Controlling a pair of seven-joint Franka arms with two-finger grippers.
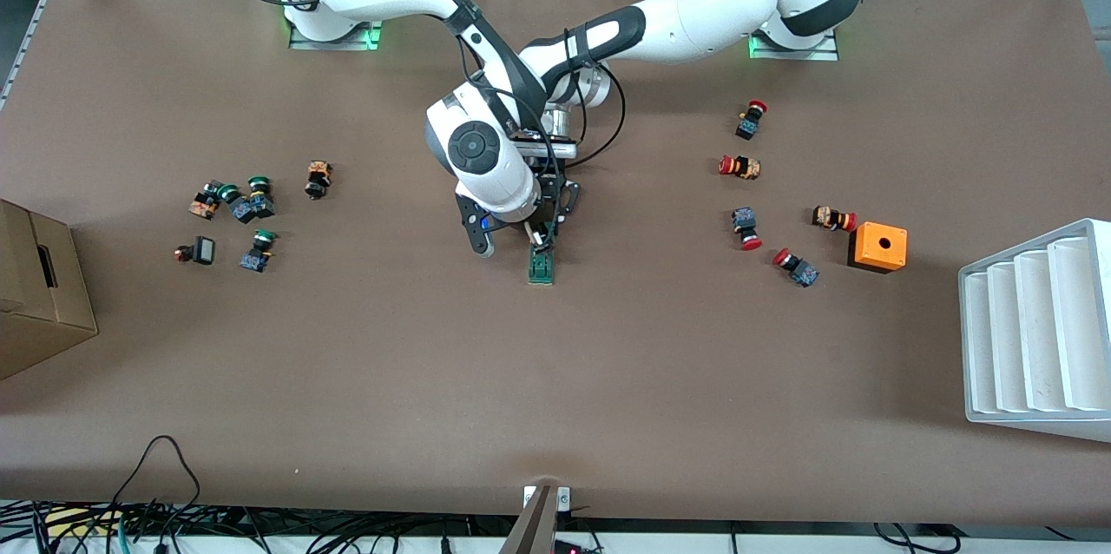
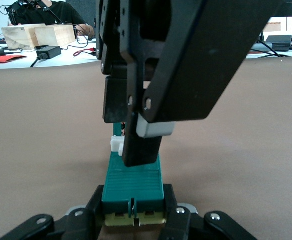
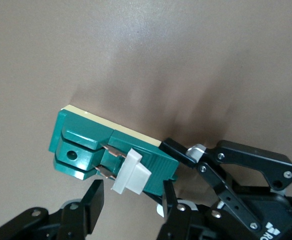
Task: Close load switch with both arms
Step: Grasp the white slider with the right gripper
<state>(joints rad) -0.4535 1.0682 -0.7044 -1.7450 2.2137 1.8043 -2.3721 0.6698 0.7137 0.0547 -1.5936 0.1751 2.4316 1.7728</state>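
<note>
The green load switch (image 1: pixel 542 266) lies on the brown table at its middle. My left gripper (image 2: pixel 133 202) is shut on the switch's (image 2: pixel 133 181) ribbed end, the end farther from the front camera. The white sliding piece (image 3: pixel 131 172) sticks out from the switch's (image 3: pixel 80 137) side with two copper blades showing beside it. My right gripper (image 3: pixel 130 200) is open and comes down over the switch, its fingers on either side of the white piece without touching it. In the left wrist view the right gripper's fingers (image 2: pixel 141 145) hang over the switch, beside the white piece (image 2: pixel 116 144).
Red-capped push buttons (image 1: pixel 740 167) and an orange box with a hole (image 1: pixel 877 247) lie toward the left arm's end, with a white ribbed rack (image 1: pixel 1037 333) at the edge. Green-capped buttons (image 1: pixel 252 207) and a cardboard box (image 1: pixel 35 293) are toward the right arm's end.
</note>
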